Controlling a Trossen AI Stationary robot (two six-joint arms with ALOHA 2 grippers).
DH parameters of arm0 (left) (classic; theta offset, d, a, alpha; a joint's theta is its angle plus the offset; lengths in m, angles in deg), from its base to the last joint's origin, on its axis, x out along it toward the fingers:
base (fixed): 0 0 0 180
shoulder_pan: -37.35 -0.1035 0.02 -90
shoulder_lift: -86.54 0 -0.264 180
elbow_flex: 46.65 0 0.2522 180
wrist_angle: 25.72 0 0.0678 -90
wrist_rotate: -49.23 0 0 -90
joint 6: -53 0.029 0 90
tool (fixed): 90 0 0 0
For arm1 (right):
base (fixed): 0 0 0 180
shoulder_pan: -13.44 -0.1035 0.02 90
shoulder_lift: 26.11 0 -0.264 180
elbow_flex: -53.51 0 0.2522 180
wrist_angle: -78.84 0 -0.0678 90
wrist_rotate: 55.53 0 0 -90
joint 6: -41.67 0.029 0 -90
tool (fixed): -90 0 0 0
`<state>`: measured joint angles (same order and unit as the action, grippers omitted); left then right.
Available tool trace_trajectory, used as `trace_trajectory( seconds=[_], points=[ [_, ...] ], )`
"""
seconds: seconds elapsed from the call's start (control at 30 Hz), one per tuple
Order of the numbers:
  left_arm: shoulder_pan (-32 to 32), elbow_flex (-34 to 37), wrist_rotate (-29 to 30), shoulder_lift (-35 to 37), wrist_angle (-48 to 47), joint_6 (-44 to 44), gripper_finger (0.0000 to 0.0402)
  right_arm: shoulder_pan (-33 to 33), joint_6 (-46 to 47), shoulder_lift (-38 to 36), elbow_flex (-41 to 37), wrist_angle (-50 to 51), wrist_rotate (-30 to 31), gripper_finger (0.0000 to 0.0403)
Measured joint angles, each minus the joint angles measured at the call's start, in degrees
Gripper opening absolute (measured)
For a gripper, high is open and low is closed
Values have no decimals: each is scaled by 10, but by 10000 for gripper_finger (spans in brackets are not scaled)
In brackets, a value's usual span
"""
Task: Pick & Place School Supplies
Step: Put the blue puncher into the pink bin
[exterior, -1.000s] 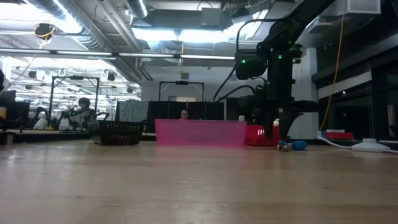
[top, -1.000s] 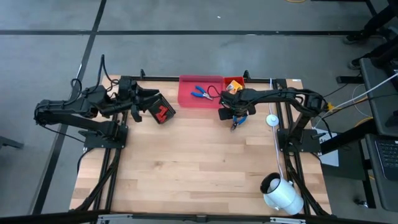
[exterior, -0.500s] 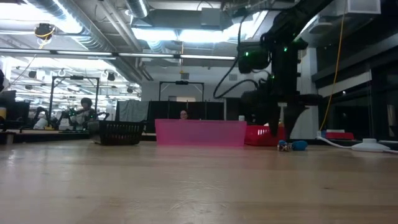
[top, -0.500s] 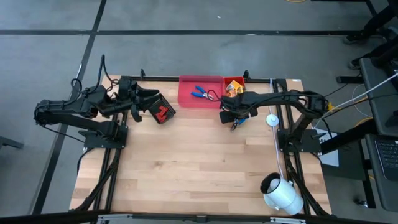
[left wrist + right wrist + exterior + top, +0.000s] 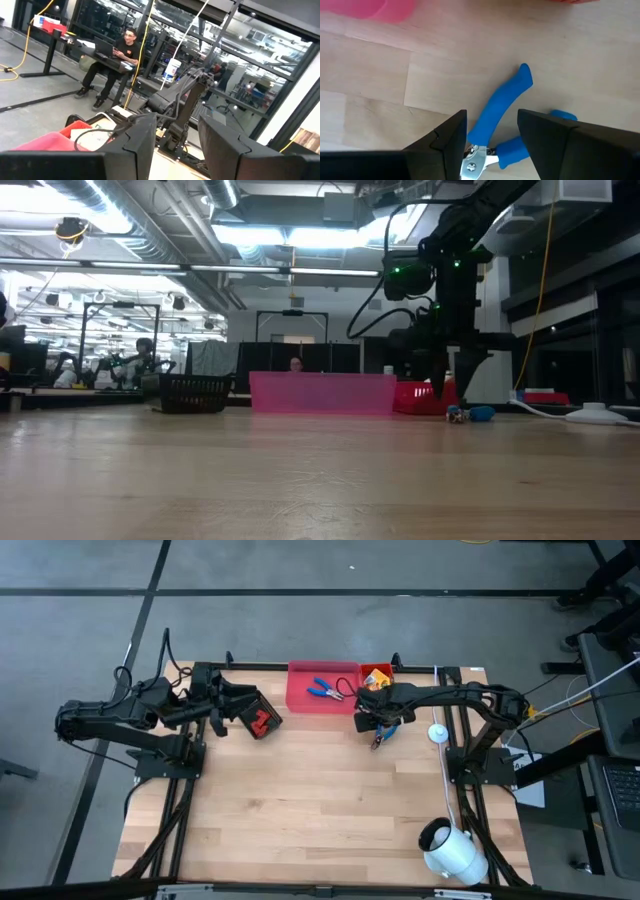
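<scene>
**benchwatcher:** Gripper on the right arm, the right gripper (image 5: pixel 376 726), has been wandering. From above, a second ago it sat over the blue-handled pliers (image 5: pixel 382 735) on the tabletop (image 5: pixel 300 810); then it slid a bit away from the orange bin (image 5: pixel 377 672), and now it's back over the tool, just in front of the orange bin. The other pliers (image 5: pixel 322 689) already lie in that pink bin. The left gripper (image 5: pixel 222 708) hasn't budged beside the black bin (image 5: pixel 258 716) with the red pieces (image 5: pixel 262 721).

**scrapheap_dan:** So it's just lining up again?

**benchwatcher:** That's my read. From table height the right gripper (image 5: pixel 447 385) hangs above the pliers (image 5: pixel 468 414), not touching, with the orange bin behind.

**scrapheap_dan:** Wrist cams?

**benchwatcher:** Left wrist: the fingers (image 5: pixel 137 145) are apart with nothing between them, looking across at the other arm and a person seated at a laptop. Right wrist: the fingers (image 5: pixel 451 137) are spread with a blue handle of the pliers (image 5: pixel 501 107) running up between them, unclamped. The grab is still to come.

**scrapheap_dan:** Any labels?

**benchwatcher:** Nothing I can read anywhere.
</scene>
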<state>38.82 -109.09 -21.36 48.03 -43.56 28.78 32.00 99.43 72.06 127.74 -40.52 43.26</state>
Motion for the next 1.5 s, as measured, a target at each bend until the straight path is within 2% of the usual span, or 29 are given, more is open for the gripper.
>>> trace_trajectory(
  seconds=[0.3,0.43,0.63,0.77,0.97,1.17,1.4,1.5],
  points=[
    [1,0,0,0,15,3,143,6,-4,-1,-5,-12,-13,180],
    [1,0,0,0,20,7,143,-3,15,-1,-42,-42,-42,180],
    [1,0,1,0,22,13,143,-22,36,-3,-84,-89,-50,177],
    [1,0,4,0,22,14,143,-29,37,-3,-87,-96,-41,148],
    [1,0,6,0,22,10,143,-30,14,-3,-87,-110,-39,49],
    [1,0,11,0,22,5,143,-40,-19,-12,-88,-124,-40,49],
    [1,0,11,0,22,10,143,-157,-35,-86,2,-59,-5,49],
    [1,0,3,0,21,24,143,-194,-143,-95,74,-49,0,49]
  ],
)
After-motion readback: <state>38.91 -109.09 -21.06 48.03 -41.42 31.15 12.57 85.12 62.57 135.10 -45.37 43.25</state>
